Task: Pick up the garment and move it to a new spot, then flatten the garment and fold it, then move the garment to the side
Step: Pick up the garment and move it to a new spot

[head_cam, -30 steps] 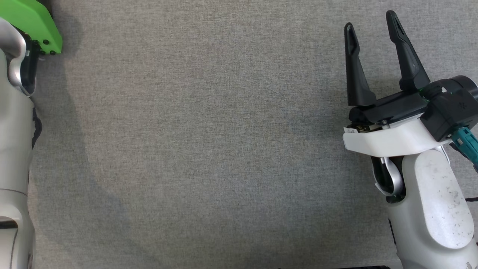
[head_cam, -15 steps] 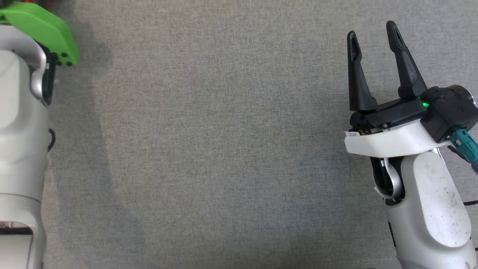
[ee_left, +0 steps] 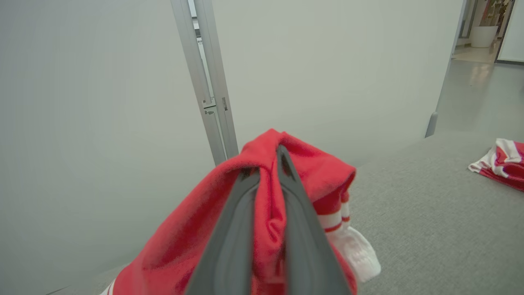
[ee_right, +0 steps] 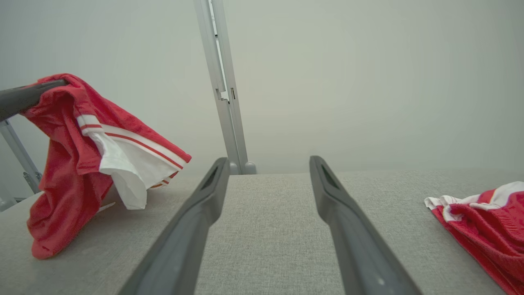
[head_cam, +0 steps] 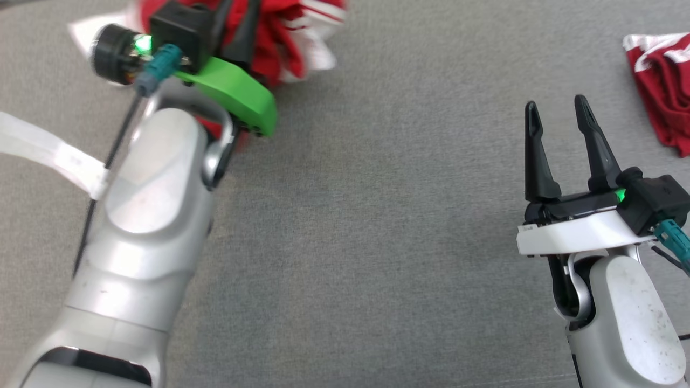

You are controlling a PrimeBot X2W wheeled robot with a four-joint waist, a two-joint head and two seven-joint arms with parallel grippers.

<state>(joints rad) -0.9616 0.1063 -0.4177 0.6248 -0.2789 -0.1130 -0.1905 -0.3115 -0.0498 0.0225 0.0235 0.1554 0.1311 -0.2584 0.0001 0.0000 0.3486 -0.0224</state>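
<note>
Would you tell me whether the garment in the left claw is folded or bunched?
Bunched: the red garment hangs crumpled from the shut left claw.

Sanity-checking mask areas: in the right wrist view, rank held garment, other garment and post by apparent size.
1. held garment, largest.
2. other garment, though the frame edge cuts it off, so its full size is unsure.
3. post, a thin strip.

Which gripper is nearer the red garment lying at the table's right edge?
Right. The right gripper stands open a little short of the lying garment, not touching; the left gripper is far across the table, shut on the held garment.
</note>
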